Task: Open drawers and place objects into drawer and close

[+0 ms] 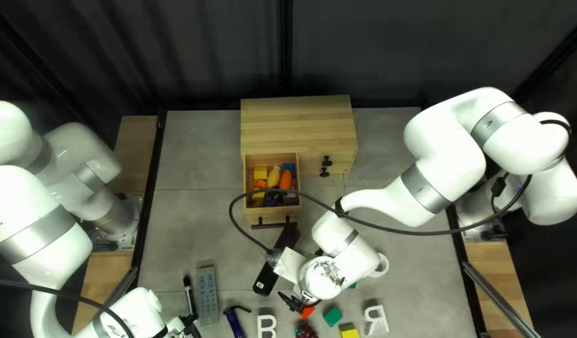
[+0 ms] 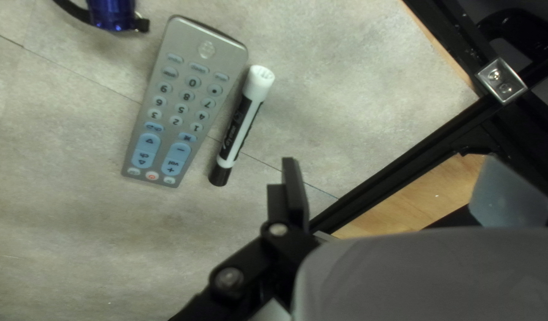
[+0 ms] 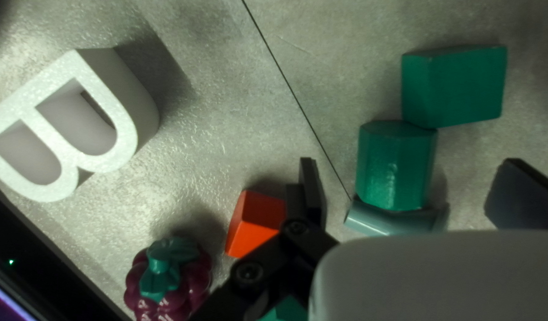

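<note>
A wooden cabinet [image 1: 298,122] has its left drawer [image 1: 271,216] pulled open, holding yellow, orange and blue things. My left gripper [image 1: 187,327] is low near the marker [image 1: 189,294] and remote [image 1: 207,295]. In the left wrist view, the gripper [image 2: 393,172] stands open and empty; the marker [image 2: 241,128] and remote [image 2: 184,107] lie outside one finger. My right gripper [image 1: 296,302] hangs over the blocks. In the right wrist view, the open gripper [image 3: 409,172] has a green block [image 3: 393,172] ahead, between its finger lines; a red block [image 3: 253,223] lies outside one finger.
A white letter B [image 1: 266,326], blue flashlight [image 1: 234,322], purple berry cluster [image 1: 306,330], yellow block [image 1: 349,332] and white letter R [image 1: 376,318] lie along the near side. A black device [image 1: 264,280] lies below the drawer. Two dark knobs [image 1: 326,164] project from the cabinet.
</note>
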`<state>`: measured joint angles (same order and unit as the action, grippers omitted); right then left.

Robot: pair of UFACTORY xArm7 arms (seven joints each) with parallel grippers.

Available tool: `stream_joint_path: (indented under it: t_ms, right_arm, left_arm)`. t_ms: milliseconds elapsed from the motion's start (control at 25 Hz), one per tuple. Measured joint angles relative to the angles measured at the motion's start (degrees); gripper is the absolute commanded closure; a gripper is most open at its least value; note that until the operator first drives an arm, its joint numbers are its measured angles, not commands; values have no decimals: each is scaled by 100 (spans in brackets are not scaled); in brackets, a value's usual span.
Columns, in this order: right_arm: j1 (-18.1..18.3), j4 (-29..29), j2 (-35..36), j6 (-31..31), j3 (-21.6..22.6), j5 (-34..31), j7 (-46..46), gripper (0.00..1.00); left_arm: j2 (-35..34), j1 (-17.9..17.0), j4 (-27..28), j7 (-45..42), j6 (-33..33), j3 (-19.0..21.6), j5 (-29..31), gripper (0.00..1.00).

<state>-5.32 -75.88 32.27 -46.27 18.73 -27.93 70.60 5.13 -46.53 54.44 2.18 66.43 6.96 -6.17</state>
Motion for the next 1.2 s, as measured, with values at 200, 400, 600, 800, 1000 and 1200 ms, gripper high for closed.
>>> stream_joint_path:
  t_ms: [200, 400, 600, 800, 1000, 1200]
  right_arm:
    - [28, 0, 79, 107, -20, -22, -21, 4]
    - [68, 8, 105, 143, -26, -20, -69, 41]
    - [80, -2, 165, 187, -47, -32, -71, 94]
    - [72, -16, 133, 112, -28, -14, -90, 94]
    - [33, -121, -22, -201, 43, 59, -166, 94]
    - [13, -357, -461, -955, 144, 179, -435, 94]
  left_arm:
    - [0, 0, 0, 0, 0, 0, 0, 0]
    - [0, 0, 0, 0, 0, 0, 0, 0]
    - [0, 0, 0, 0, 0, 0, 0, 0]
    - [0, 0, 0, 0, 0, 0, 0, 0]
    - [0, 0, 0, 0, 0, 0, 0, 0]
    - [0, 0, 0, 0, 0, 0, 0, 0]
